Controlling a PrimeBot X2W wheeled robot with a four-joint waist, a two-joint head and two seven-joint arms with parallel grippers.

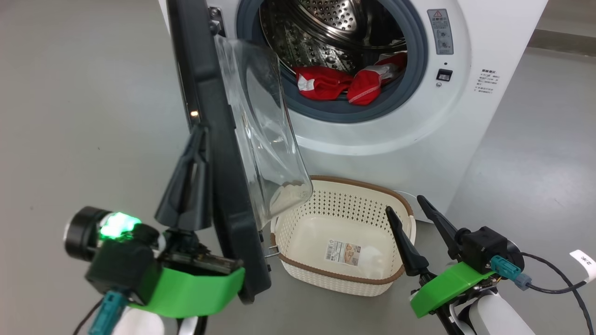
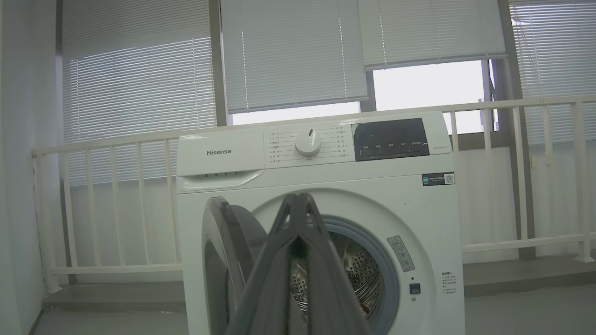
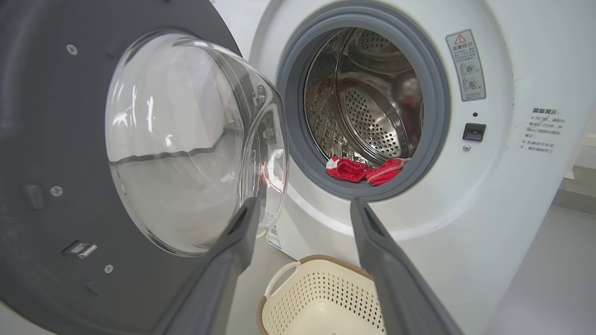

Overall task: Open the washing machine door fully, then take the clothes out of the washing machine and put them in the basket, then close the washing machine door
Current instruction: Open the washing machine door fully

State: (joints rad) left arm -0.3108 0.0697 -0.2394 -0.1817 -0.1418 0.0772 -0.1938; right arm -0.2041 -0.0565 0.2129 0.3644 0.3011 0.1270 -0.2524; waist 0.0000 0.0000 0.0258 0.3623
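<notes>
The white washing machine (image 1: 396,153) has its door (image 1: 219,139) swung out towards me, seen almost edge-on with the glass bowl (image 1: 260,130) facing right. Red clothes (image 1: 344,81) with white trim lie at the front of the steel drum, against the grey gasket; the right wrist view shows the clothes (image 3: 363,170) too. The cream basket (image 1: 326,209) sits on the floor below the opening and holds nothing. My left gripper (image 1: 200,132) is shut with nothing in it, held up in front of the door. My right gripper (image 1: 405,204) is open over the basket's right rim.
Grey floor lies around the machine. In the left wrist view a white railing (image 2: 116,144) and blinds stand behind the washer (image 2: 326,186). A black cable (image 1: 554,279) trails from my right wrist. A raised ledge (image 1: 563,42) runs at the far right.
</notes>
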